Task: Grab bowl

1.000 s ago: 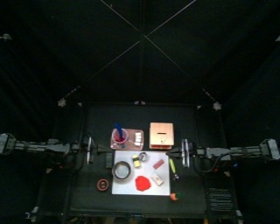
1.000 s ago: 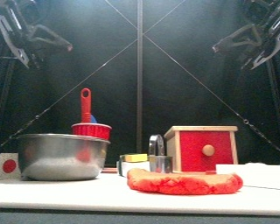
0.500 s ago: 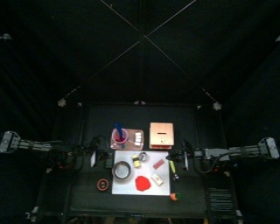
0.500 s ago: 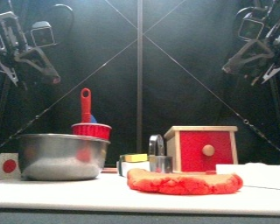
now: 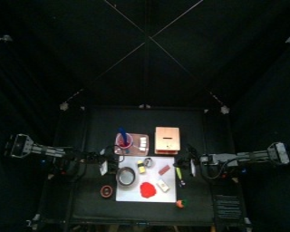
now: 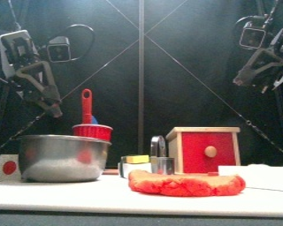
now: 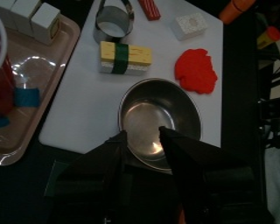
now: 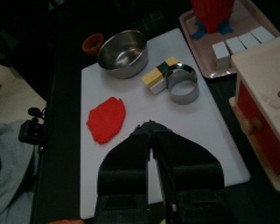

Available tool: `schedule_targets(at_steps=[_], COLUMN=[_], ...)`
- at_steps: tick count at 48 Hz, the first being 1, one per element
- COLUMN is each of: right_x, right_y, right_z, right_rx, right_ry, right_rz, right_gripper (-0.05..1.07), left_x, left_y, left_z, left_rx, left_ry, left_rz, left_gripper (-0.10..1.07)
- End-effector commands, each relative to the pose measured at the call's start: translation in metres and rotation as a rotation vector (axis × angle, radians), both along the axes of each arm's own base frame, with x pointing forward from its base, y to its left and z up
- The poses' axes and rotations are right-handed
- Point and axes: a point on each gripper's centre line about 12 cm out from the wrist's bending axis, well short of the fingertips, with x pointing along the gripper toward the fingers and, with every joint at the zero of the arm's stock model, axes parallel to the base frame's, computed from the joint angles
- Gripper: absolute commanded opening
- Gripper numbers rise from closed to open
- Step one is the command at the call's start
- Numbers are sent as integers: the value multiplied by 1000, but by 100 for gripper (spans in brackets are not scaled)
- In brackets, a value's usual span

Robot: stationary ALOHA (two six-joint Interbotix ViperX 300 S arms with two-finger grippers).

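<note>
Black curtains close in the small black table (image 5: 111,122), and from high above a white mat (image 5: 149,177) covers its near middle. On that mat sits the bowl (image 5: 127,177), round and dark inside, with nothing in it, toward the mat's left edge; a flat red disc (image 5: 148,188) lies just beside it, and a red ring with a dark centre (image 5: 106,191) rests off the mat to the left. Behind the mat a tray (image 5: 140,145) holds a red cup (image 5: 123,140), next to a wooden box (image 5: 169,139). The left gripper (image 5: 104,167) comes in from the left close to the bowl, the right gripper (image 5: 184,172) from the right. At table height the bowl (image 6: 64,157) stands large and silvery at the left, the red cup (image 6: 92,131) behind it holding a red-handled tool (image 6: 86,104), and both arms hang above the things without touching them. From the left wrist, the left gripper (image 7: 143,143) hovers with jaws spread apart over the bowl (image 7: 161,122), empty and shiny, with nothing gripped. From the right wrist, the right gripper (image 8: 152,134) has its jaws pressed together on nothing, above the mat; the bowl (image 8: 123,52) lies well beyond, near a metal ring (image 8: 184,87).
</note>
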Motion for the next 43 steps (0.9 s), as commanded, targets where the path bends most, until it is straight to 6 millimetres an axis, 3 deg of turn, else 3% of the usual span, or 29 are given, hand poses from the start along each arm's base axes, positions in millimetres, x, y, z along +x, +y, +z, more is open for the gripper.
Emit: schedule_targets(at_steps=[1,20,43], right_x=[4,3,3], right_y=[1,1,1], right_z=[9,7,5], right_rx=[11,11,3], right_ry=[-17,-10,-5], right_rz=[-2,-2,1], right_gripper=[1,1,1], left_x=[12,39,48], left_y=[-1,-3,-4], left_z=[1,-28,-42], left_rx=[7,81,92], left_ry=[9,168,219], left_rz=[-8,-91,-105], left_gripper=[75,75,72])
